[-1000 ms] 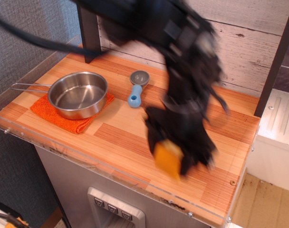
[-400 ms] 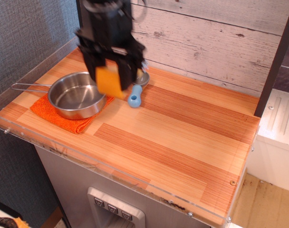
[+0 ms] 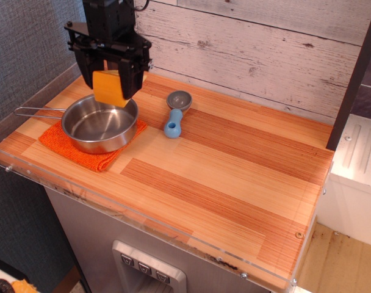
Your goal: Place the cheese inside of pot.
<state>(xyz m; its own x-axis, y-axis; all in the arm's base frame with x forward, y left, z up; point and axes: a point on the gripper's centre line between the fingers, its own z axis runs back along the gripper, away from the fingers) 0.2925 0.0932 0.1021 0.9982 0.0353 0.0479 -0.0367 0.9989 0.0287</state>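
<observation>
While the tool (image 3: 110,85) grips the cheese (image 3: 108,88) between its jaws, we find the wedge hanging over the far rim of the pot (image 3: 100,124), which sits below on an orange cloth (image 3: 63,143) on the worktop (image 3: 234,177). We judge the risk: released this close to the rim, the cheese could strike the edge and tumble outside.

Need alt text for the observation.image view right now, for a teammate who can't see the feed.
A black pincer holds a yellow-orange cheese wedge just above the back rim of a steel pot, which sits on an orange cloth. A blue-handled grey scoop lies to the right on the wooden counter.
</observation>
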